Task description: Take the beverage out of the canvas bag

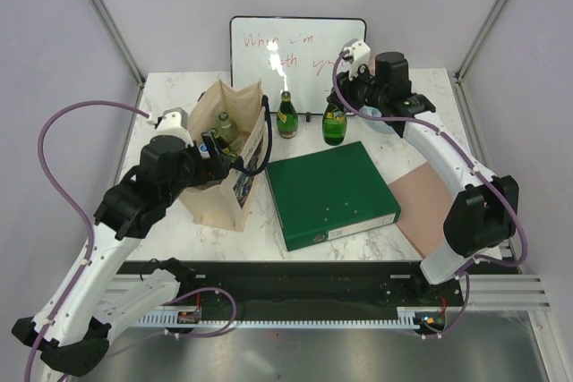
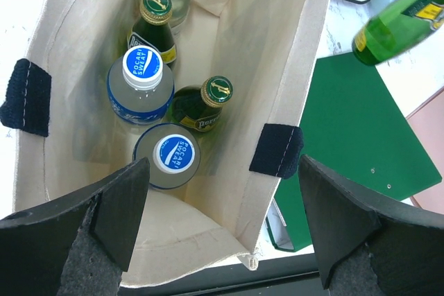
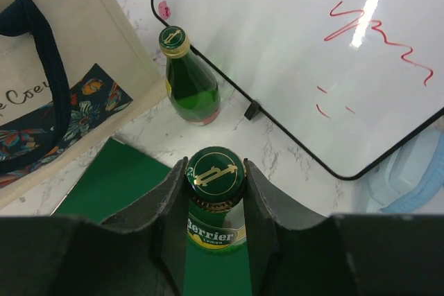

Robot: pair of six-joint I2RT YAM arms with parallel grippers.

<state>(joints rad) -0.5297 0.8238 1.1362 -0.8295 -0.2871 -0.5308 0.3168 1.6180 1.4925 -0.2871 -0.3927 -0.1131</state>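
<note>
The beige canvas bag (image 1: 218, 192) stands upright at the left with dark handles. In the left wrist view the canvas bag (image 2: 62, 39) holds several bottles: two blue-capped Pocari Sweat bottles (image 2: 173, 154), green Perrier bottles (image 2: 216, 92) and a clear one. My left gripper (image 1: 215, 147) hovers over the bag mouth, open and empty (image 2: 222, 230), with the bag's near right corner between the fingers. My right gripper (image 1: 344, 99) is shut on the cap of a green Perrier bottle (image 1: 334, 127), which hangs upright in the air at the binder's far edge (image 3: 211, 235). The right gripper (image 3: 216, 171) pinches the cap from both sides.
A second green bottle (image 1: 286, 117) stands by the whiteboard (image 1: 296, 49), right of the bag. A green binder (image 1: 329, 192) lies in the middle, a pink sheet (image 1: 431, 207) to its right. A light blue object (image 1: 377, 119) lies under the right arm.
</note>
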